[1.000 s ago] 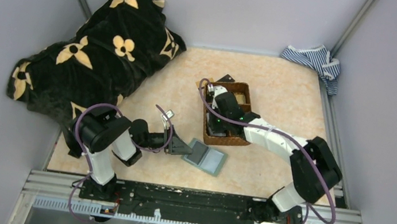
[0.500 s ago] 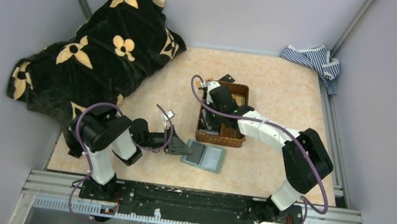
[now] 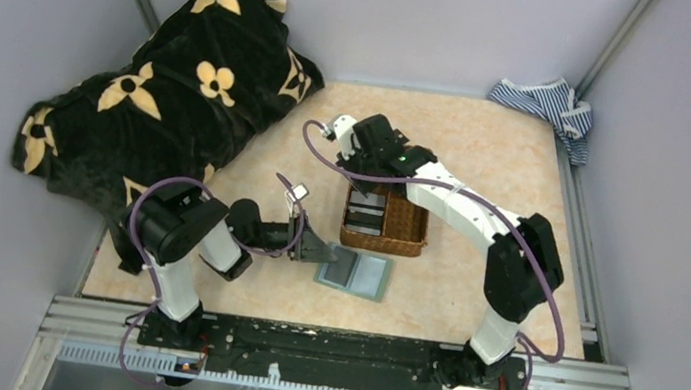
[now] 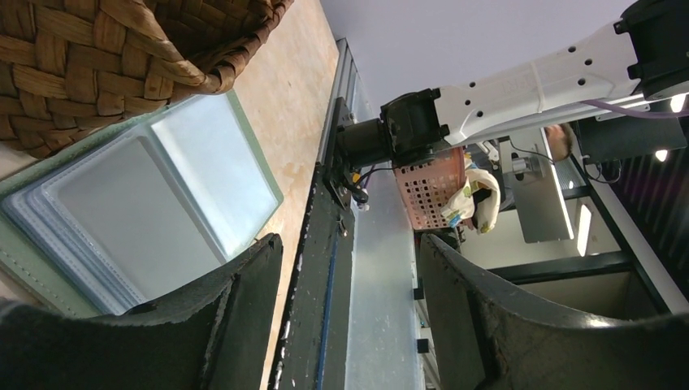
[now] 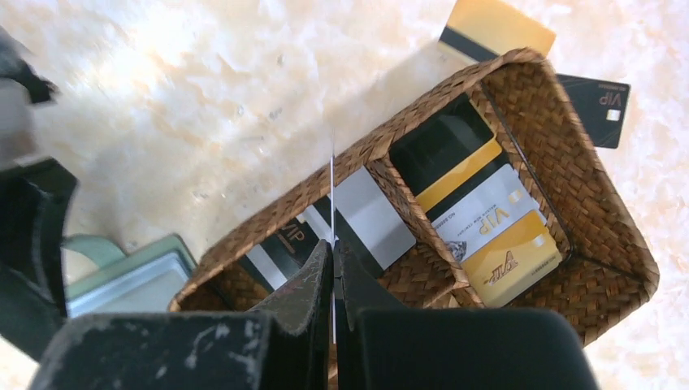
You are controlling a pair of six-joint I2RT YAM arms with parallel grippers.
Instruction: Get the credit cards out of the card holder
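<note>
The card holder (image 3: 354,274) is laid open and flat on the table (image 3: 487,163), just beside the near wall of the woven basket (image 3: 381,246), between that basket and the arm bases. Its long axis is seen to run across the top view, left to right, with a slight tilt: the darker half lies to the left, the paler half to the right. In the left wrist view, pale rectangular panels are shown in its pockets, but whether these are cards or clear windows cannot be told.

The left gripper (image 3: 316,252) is set at the holder's left end and pointed roughly along that long axis, its fingers spread with nothing between them. One finger (image 4: 244,309) is seen over the holder's green edge, though contact cannot be confirmed. The right gripper (image 5: 333,252) is pressed together on a thin pale strip, judged to be a credit card (image 5: 332,187) seen edge-on. It is poised above the far part of the basket, well apart from the holder, with the basket lying between them.

The left arm is therefore judged the nearer, and the holder lies straight ahead of its claw. Any further card would probably have to be drawn out while the holder is pinned, since a flat, light wallet is likely to be dragged along its own length by a pull
</note>
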